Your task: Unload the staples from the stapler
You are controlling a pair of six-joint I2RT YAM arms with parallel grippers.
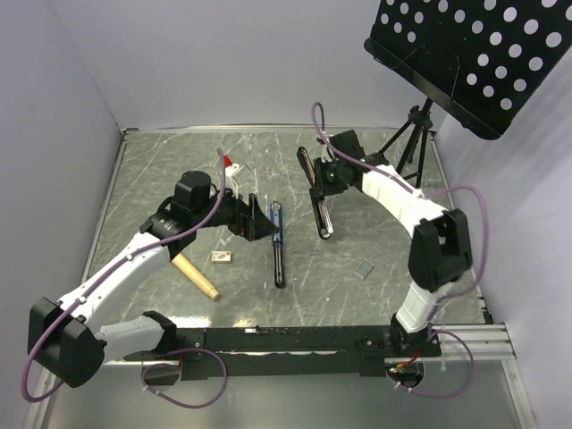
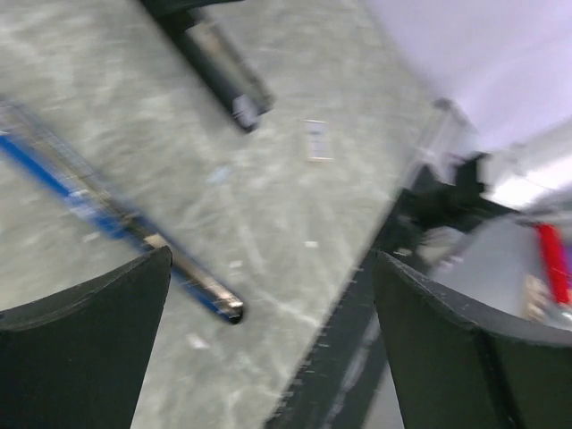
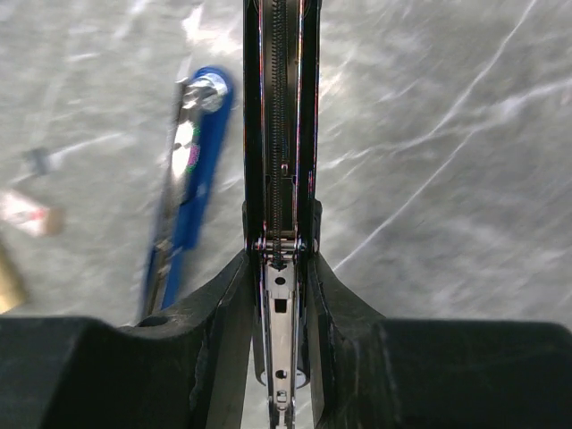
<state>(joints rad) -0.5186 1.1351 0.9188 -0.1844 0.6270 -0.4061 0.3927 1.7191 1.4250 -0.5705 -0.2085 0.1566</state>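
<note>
On table [image 1: 179,161], stapler [image 1: 279,250] far from edges

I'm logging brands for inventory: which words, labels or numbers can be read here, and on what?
No text is legible in any view.
Print on the small box: too small and blurred to read.
Coloured mark near the tip of the blue stapler: blurred, unreadable.
On the black stapler: no lettering shows.
</note>
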